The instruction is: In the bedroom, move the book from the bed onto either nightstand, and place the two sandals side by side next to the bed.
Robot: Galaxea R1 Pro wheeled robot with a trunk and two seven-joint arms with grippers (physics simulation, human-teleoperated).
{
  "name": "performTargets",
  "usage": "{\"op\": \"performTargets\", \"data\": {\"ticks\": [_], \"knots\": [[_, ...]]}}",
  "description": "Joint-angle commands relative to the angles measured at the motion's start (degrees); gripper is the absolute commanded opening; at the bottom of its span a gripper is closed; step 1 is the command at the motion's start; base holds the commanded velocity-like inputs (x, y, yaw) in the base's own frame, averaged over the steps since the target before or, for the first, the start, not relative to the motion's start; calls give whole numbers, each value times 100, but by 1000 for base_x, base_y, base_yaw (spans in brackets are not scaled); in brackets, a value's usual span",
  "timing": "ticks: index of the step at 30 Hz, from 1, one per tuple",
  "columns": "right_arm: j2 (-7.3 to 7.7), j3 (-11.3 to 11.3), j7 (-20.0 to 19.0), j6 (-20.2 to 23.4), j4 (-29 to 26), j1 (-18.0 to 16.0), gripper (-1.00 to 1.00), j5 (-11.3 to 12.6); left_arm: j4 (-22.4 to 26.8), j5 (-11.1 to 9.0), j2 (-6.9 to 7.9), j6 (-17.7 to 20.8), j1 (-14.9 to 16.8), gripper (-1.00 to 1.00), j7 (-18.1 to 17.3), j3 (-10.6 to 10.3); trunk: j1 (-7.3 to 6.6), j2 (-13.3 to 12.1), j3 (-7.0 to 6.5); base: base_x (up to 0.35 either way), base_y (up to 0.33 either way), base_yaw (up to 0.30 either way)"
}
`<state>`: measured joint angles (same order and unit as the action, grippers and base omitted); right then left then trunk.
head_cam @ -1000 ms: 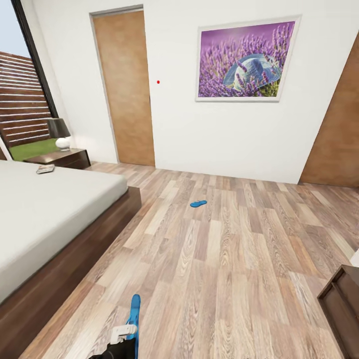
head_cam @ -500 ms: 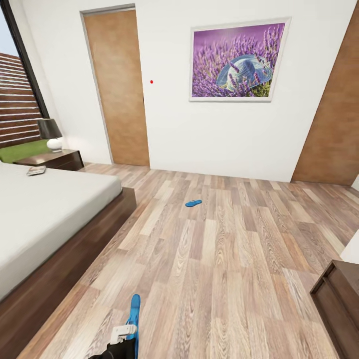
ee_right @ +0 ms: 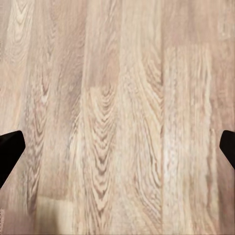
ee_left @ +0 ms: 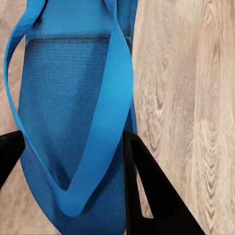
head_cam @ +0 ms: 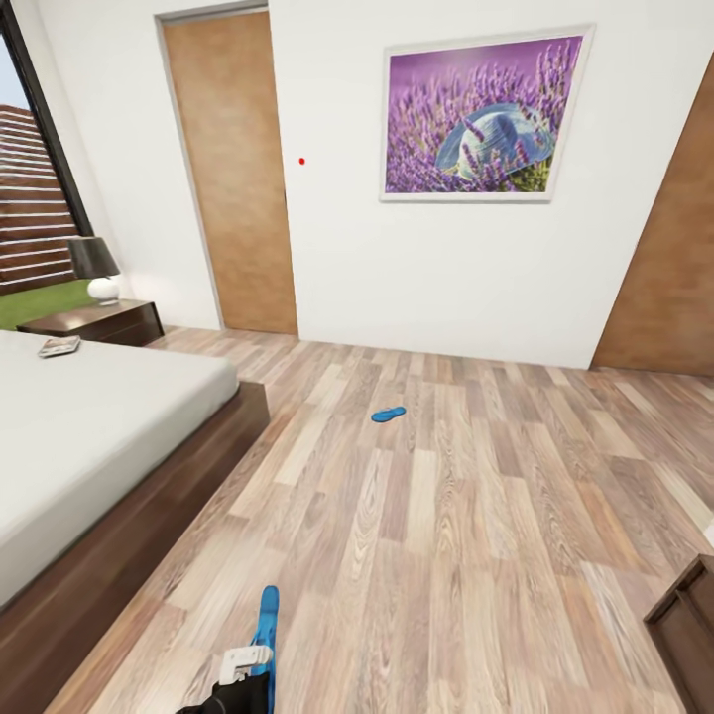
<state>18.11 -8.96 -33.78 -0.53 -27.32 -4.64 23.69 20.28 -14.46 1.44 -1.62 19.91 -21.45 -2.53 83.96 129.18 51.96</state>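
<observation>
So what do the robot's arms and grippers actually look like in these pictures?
In the head view, the left gripper has a white blocky part with ridged edges, mounted on a black arm. In the left wrist view its fingers are matt black, flat and wedge-shaped, one with a triangular cut-out. The right gripper shows black pointed fingertips of the same kind. No cables or markings are visible.

"What does the robot look like?"
"The left arm (head_cam: 230, 694) is black with a white block on top. The left gripper (ee_left: 68, 161) has flat, black, pointy fingers (ee_left: 147, 196). The right gripper's fingers (ee_right: 10, 152) are black too."
</observation>
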Motion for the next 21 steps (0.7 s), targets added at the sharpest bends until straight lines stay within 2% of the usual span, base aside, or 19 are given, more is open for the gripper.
{"op": "performTargets", "data": {"ticks": [1,8,21], "knots": [[0,-10,-32,-1,7,-3,100,31,-6,-30,4,-22,4,-100,1,-28,2,2,5,308,0,120],[0,-10,-27,0,10,-3,100,31,-6,-30,3,-22,3,-100,1,-28,2,2,5,308,0,199],[0,-10,-35,9,11,-1,100,39,-6,-30,-2,-22,4,-100,1,-28,2,2,5,299,0,15]]}}
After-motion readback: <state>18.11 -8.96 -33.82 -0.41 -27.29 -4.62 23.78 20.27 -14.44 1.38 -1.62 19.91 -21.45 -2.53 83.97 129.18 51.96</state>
